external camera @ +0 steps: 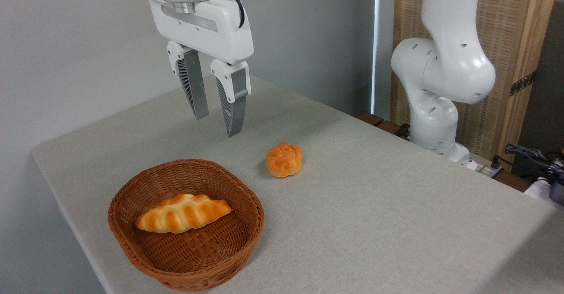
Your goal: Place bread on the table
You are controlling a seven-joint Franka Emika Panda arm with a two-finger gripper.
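One bread [183,213] below end effector [217,123]

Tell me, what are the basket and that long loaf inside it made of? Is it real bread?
The basket looks like woven wicker or rattan: brown strands plaited in a visible weave, slightly glossy. The long braided loaf looks more like a foam or plastic replica than real bread: its surface is smooth and evenly shiny, with very regular orange and cream banding. I cannot be certain from looks alone.

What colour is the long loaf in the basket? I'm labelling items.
Golden-orange with pale cream grooves; the bread shows clearly in the fixed camera view, lying in the brown wicker basket.
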